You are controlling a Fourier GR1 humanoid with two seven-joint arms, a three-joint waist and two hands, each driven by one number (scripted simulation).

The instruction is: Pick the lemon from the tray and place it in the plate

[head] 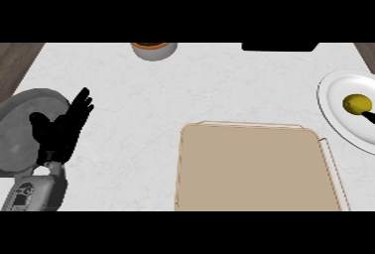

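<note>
— What's the counter (147, 99) like?
— White, faintly marbled, with dark wood showing past its far corners.
— And what lies on it?
— A tan tray (253, 168) lies flat at the near right. A white plate (344, 130) sits near it at the right edge, and a grey plate (18, 119) at the left edge. A grey cup (155, 52) and a black block (280, 46) stand along the far edge.
</note>
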